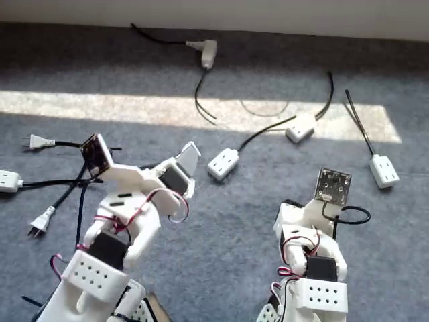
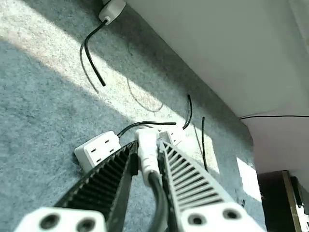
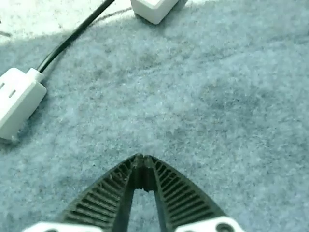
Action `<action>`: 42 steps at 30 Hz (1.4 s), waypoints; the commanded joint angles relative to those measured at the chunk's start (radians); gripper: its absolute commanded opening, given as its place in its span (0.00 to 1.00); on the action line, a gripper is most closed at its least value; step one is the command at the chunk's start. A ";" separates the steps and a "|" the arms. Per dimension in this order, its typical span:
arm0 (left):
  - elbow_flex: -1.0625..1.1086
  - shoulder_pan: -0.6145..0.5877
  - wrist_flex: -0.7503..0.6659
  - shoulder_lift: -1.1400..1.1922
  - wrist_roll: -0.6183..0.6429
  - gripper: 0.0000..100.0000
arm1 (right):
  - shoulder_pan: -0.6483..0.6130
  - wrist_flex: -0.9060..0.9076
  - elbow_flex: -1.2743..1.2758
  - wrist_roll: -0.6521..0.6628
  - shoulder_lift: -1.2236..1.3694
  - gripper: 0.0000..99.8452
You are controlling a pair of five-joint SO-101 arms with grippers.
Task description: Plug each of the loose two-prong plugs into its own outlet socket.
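Overhead camera, two wrist cameras.
Wrist cameras look forward, low and close; all three views share the middle socket (image 1: pixel 223 163) (image 2: pixel 98 149) (image 3: pixel 17 101).

The plug (image 2: pixel 147 152) pinched in the left hand (image 2: pixel 147 145) shows its white body, but its prongs cannot be made out. Its cord (image 2: pixel 157 198) runs between the fingers and off the picture's edge. One finger covers an end of the near outlet block (image 2: pixel 96 149) just beside that hand, and the plug hides at most a small part of a second block (image 2: pixel 175 137) beyond it. Far ahead, a white piece (image 2: pixel 112 8) is cut off. Ahead of the right hand (image 3: pixel 140 158), a side block (image 3: pixel 17 101) and a far block (image 3: pixel 152 8) are both cropped.
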 commanded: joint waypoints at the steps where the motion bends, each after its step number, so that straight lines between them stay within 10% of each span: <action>1: -0.298 -0.015 0.140 0.372 -0.014 0.01 | 0.013 -0.035 0.008 -0.006 -0.010 0.01; 12: -0.751 -0.008 0.532 0.809 -0.006 0.01 | 0.012 -0.062 0.012 -0.006 -0.010 0.01; 42: -0.743 0.094 0.232 1.118 0.107 0.01 | -0.033 -0.102 0.042 -0.006 -0.012 0.01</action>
